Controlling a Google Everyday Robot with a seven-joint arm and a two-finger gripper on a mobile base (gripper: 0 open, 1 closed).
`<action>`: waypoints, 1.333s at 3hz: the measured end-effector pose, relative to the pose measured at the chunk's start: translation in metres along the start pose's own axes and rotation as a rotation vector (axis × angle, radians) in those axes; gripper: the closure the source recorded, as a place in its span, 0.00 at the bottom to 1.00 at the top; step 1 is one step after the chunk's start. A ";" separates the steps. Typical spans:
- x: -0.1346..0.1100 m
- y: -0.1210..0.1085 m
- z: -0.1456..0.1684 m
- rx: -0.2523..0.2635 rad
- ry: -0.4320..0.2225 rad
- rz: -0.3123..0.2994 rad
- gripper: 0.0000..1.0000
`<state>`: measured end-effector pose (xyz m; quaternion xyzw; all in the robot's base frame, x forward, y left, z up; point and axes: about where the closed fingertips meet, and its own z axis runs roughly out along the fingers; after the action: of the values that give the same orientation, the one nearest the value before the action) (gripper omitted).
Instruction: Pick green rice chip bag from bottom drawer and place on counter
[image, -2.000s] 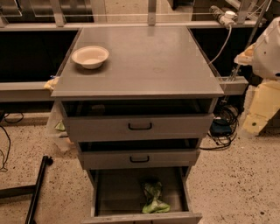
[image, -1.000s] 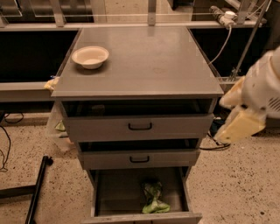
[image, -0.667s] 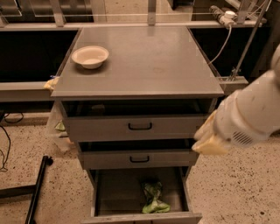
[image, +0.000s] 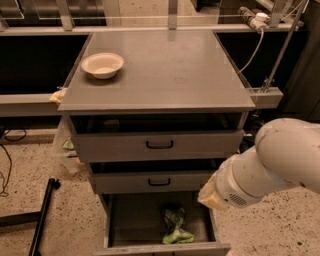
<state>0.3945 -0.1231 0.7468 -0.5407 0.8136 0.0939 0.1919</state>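
Camera view looks down at a grey cabinet with three drawers, all pulled out to some degree. The worktop is flat and grey, and a white bowl stands upright near its far left corner. Below it the top drawer and the middle drawer, both shallow with black handles, are each open a little, showing dark gaps above their fronts. The bottom drawer is pulled out furthest towards the near side, and its wide grey floor shows.

The bag, crumpled and light green, lies on the bottom drawer's floor, right of centre and close to the near front wall. It rests apart from the drawer's side walls.

A thick white arm comes in from the right, angled down and to the left. Its pale yellowish end, the pincer, hangs at the cabinet's right side, level with the middle drawer's front and above the bottom drawer's right wall. It is above and to the right of the bag, not touching it. Whether the pincer is apart or together cannot be told.

A black pole lies on the speckled floor to the left. A white cable hangs beyond the worktop's far right corner.
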 end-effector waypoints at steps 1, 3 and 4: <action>0.016 -0.002 0.012 0.020 0.006 0.003 1.00; 0.076 0.005 0.146 -0.020 -0.018 0.041 1.00; 0.081 -0.018 0.215 -0.004 -0.093 0.076 1.00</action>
<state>0.4284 -0.1215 0.5189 -0.5050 0.8234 0.1277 0.2249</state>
